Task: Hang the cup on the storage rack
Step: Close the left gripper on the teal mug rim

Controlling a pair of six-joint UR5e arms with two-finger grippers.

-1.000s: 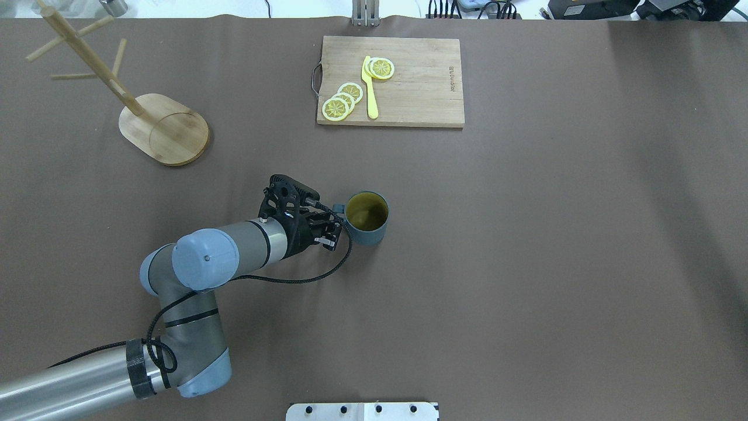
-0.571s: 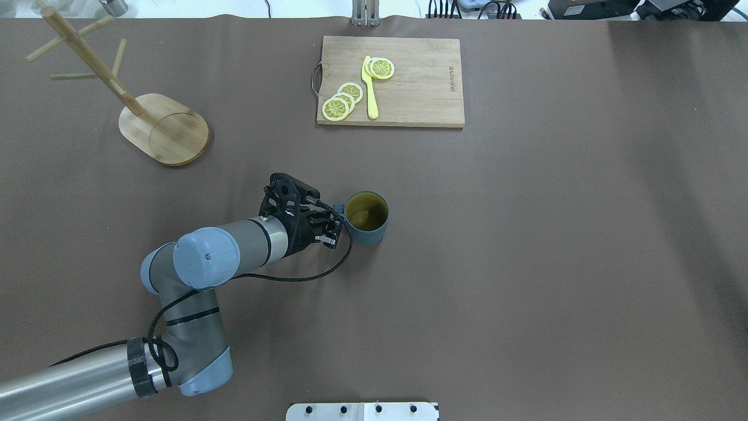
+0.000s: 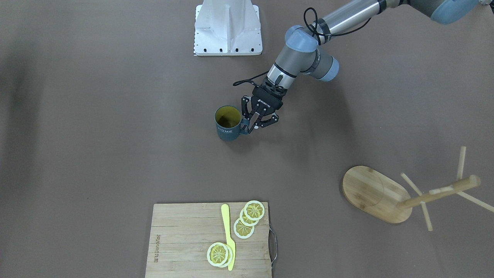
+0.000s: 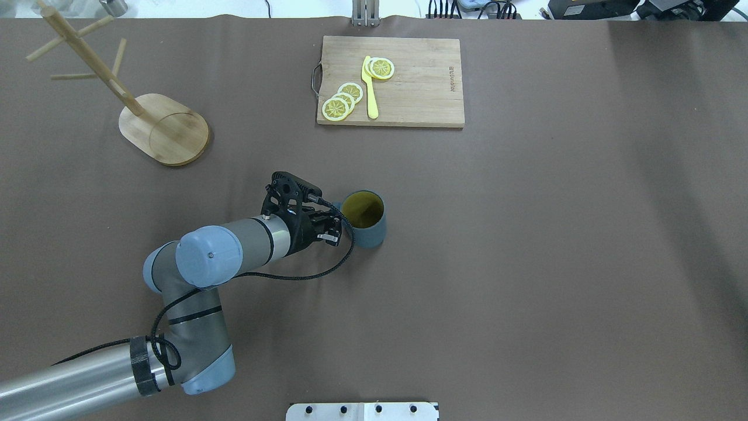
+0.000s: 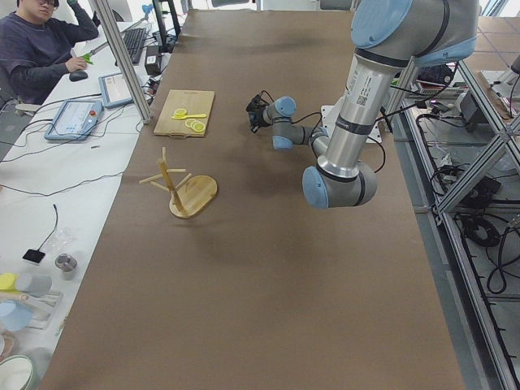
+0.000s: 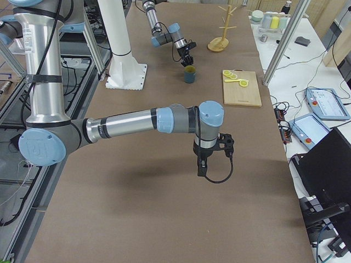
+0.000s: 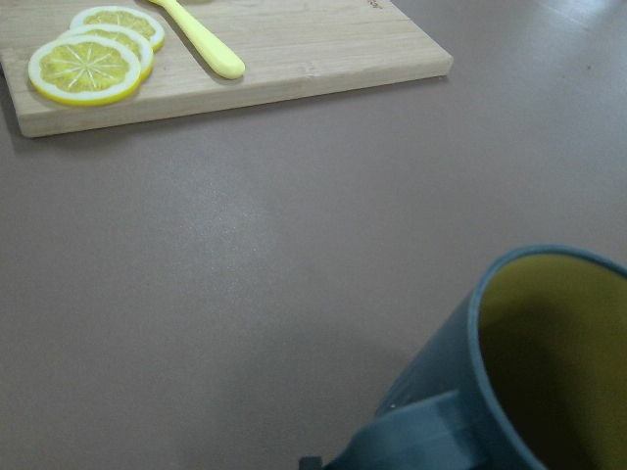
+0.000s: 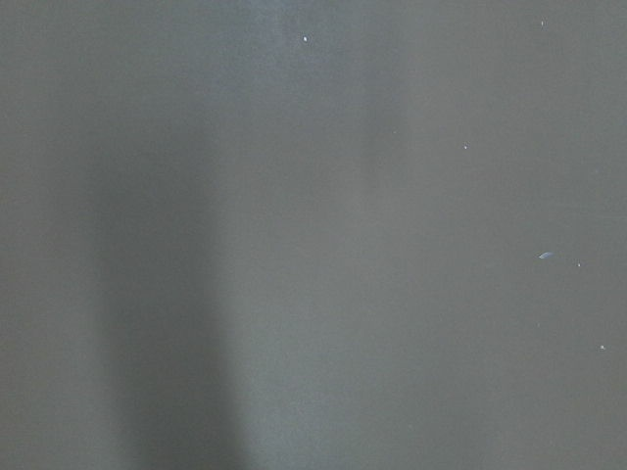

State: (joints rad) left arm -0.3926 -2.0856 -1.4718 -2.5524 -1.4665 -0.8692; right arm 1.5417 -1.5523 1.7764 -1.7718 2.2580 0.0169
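The dark teal cup (image 4: 370, 233) with a yellow inside stands upright near the table's middle. It also shows in the front view (image 3: 227, 133), with "HOME" on its side, and fills the lower right of the left wrist view (image 7: 441, 392). My left gripper (image 4: 335, 225) is closing on the cup's handle (image 3: 244, 127), on the cup's left in the overhead view. The bamboo storage rack (image 4: 165, 130) stands at the far left, well apart from the cup, with bare pegs. My right gripper (image 6: 202, 171) hangs over bare table; it is open.
A wooden cutting board (image 4: 415, 88) with lemon slices (image 4: 342, 100) and a yellow knife (image 4: 370, 88) lies at the far middle. The white robot base plate (image 3: 227, 31) is at the near edge. An operator (image 5: 41, 45) sits beyond the table's far side.
The cup has shifted slightly to the left, toward the arm, with my left gripper on its handle. The left arm's elbow has moved a little along with it.
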